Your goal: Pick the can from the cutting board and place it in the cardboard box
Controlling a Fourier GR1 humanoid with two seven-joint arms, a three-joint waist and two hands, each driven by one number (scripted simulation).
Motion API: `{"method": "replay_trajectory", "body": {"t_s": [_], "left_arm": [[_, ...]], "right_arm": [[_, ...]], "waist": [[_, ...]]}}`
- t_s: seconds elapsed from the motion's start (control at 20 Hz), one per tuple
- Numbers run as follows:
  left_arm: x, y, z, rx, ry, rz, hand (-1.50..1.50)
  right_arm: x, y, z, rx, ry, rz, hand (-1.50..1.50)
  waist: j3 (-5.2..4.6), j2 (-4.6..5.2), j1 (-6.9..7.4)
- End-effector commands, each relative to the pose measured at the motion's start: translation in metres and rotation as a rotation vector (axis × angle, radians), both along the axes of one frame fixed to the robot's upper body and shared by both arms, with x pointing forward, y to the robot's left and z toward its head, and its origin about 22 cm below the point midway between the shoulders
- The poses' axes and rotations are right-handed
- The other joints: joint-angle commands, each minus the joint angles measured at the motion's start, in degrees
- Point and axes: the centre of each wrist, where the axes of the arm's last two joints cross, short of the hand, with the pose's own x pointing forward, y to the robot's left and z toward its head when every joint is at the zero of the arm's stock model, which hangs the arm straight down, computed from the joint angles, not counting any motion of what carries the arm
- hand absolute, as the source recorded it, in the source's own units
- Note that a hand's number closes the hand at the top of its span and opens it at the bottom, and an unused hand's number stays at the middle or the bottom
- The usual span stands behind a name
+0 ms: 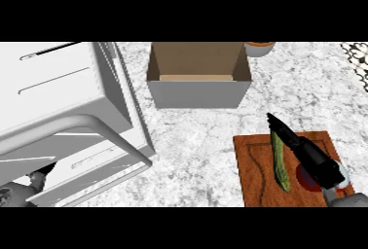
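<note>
mostly hidden can (304, 179), dark red, under right hand (316, 163)

can (307, 181): mostly hidden under the right hand (314, 160); only a red sliver and a pale rim showing at the cutting board's (251, 165) right edge.
cutting board: near edge cut off by the view's bottom.
left hand (43, 171): mostly hidden behind the white appliance (64, 112); fingers not readable.
grey pot (259, 47): cut off at the top edge.
patterned object (358, 61): cut off at right, too little to name.
</note>
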Motion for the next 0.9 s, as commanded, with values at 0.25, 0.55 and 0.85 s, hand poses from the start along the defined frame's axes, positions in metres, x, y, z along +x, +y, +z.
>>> {"method": "replay_trajectory", "body": {"t_s": [0.25,0.55,0.85], "left_arm": [[0.003,0.036,0.009,0.087,-0.208,0.185,0.00],[-0.016,0.040,-0.009,0.030,-0.154,0.207,0.00],[-0.012,0.023,0.002,0.013,-0.161,0.175,0.00]], "right_arm": [[0.051,-0.026,0.096,0.363,-0.530,-0.380,-1.50],[0.017,-0.069,0.040,0.140,-0.430,-0.863,-1.50],[-0.013,-0.097,0.040,-0.107,-0.414,-0.686,-1.50]], "waist": [[0.61,-1.58,-2.43],[0.57,-1.27,-4.86],[0.50,-1.19,-3.57]]}}
